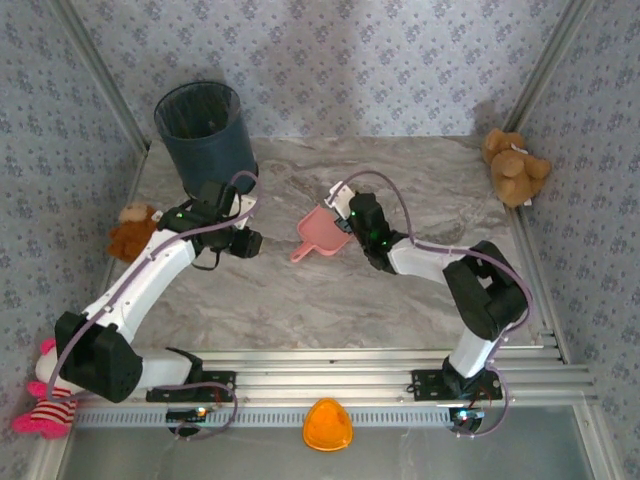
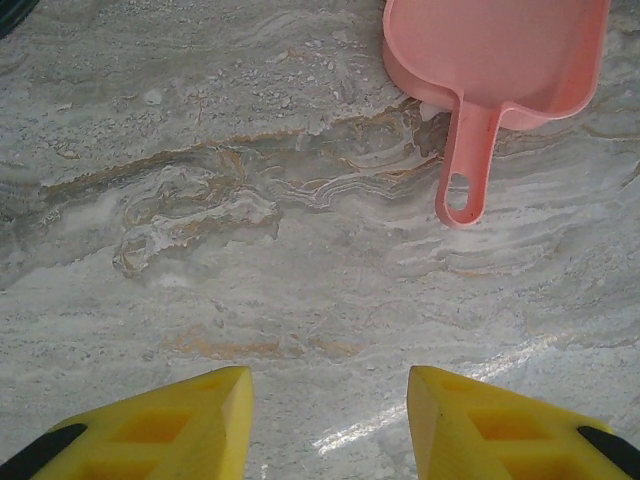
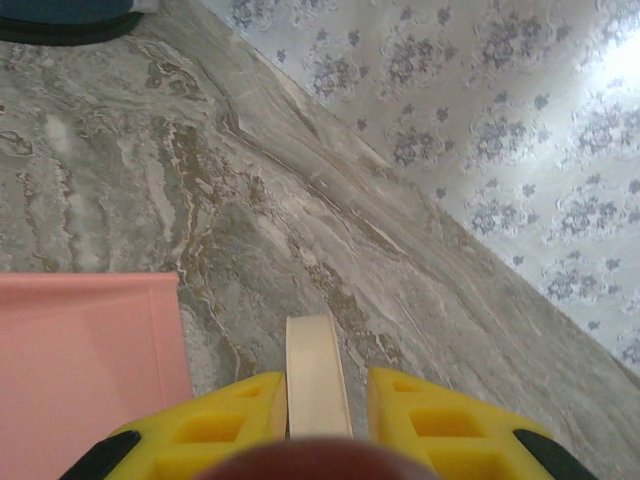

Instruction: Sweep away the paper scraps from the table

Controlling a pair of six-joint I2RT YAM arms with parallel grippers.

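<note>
Over the marble table (image 1: 300, 300), the left gripper (image 2: 328, 378) is part-open and empty, and the right gripper (image 3: 327, 378) is clamped on a cream strip (image 3: 312, 350).

Ahead of the left gripper and off to its right lies the pink dustpan (image 2: 500, 55), flat on the table, its handle pointing back toward the yellow fingers (image 2: 190, 420); bare veined table shows between those fingers. The right gripper's fingers press both sides of the flat cream strip, which sticks out forward past the tips; what the strip belongs to I cannot tell. The dustpan's pink edge lies just to this gripper's left, below it. From above, the two grippers sit either side of the dustpan, and a dark blue bin (image 1: 205, 130) stands behind the left gripper.
</note>
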